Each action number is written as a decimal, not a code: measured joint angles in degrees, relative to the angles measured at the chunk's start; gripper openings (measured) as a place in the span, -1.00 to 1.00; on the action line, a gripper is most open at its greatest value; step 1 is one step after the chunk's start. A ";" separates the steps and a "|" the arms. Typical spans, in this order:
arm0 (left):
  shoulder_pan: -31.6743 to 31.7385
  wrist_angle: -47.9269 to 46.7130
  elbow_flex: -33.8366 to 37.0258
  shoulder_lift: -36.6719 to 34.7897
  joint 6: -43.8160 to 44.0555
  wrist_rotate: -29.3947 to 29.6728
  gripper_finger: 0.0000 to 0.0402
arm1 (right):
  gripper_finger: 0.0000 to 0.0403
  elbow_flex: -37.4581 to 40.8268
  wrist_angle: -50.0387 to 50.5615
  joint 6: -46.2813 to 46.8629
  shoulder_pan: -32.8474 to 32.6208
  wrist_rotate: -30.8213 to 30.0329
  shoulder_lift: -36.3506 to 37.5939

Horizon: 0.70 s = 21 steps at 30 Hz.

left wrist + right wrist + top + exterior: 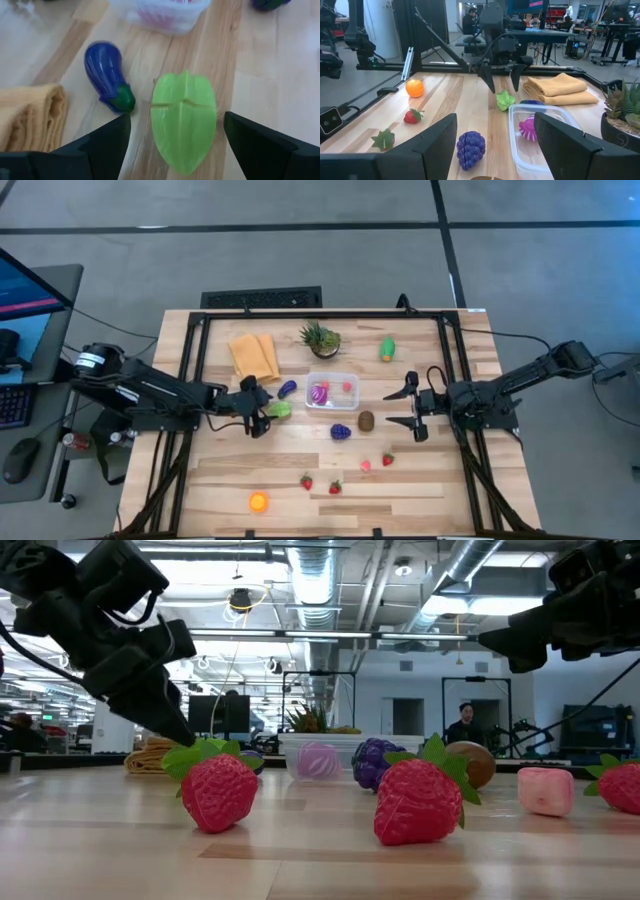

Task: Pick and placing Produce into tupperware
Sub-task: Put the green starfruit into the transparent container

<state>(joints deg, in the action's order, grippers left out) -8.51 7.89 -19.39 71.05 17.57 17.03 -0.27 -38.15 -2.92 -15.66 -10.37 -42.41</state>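
High view, looking straight down: the left claw [262, 413] hung spread wide over a green star fruit [280, 410] on the wooden surface [430, 480], gripping nothing. Just beyond lay a purple eggplant [288, 388], then the clear tupperware [346, 404] with a magenta piece [319, 393] inside. The right claw [409, 407] waited parted and empty on the container's other side, near a brown fruit [366, 420] and purple grapes [341, 431].

Low view: two red strawberries [219, 790] stood closest, a pink piece [545, 790] off to one side, with the container [300, 745] behind.

Left wrist view: both fingers [107, 142] flanked the star fruit [183, 120] without touching it; the eggplant [107, 75] lay beside a folded yellow cloth [30, 115].

Right wrist view: its own fingers [437, 145] stood apart, the grapes [470, 149] between them, the tupperware [520, 145] alongside, and an orange [414, 88] farther off.
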 joint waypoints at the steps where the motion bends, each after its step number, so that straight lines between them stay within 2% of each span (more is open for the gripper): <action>1: 0.00 0.57 0.02 0.71 0.02 -0.02 0.55 | 0.29 0.00 -0.02 0.00 -0.01 0.01 0.00; 11: 0.00 9.80 -0.01 11.55 0.19 -1.29 0.55 | 0.29 0.00 0.00 0.01 -0.01 0.02 0.01; 21: 0.70 11.71 -0.01 13.59 -0.29 -1.69 0.55 | 0.29 0.00 0.02 0.00 -0.01 0.02 0.00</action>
<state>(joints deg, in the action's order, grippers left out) -7.81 19.61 -19.40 84.64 17.27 15.34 -0.27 -38.13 -2.92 -15.66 -10.35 -42.41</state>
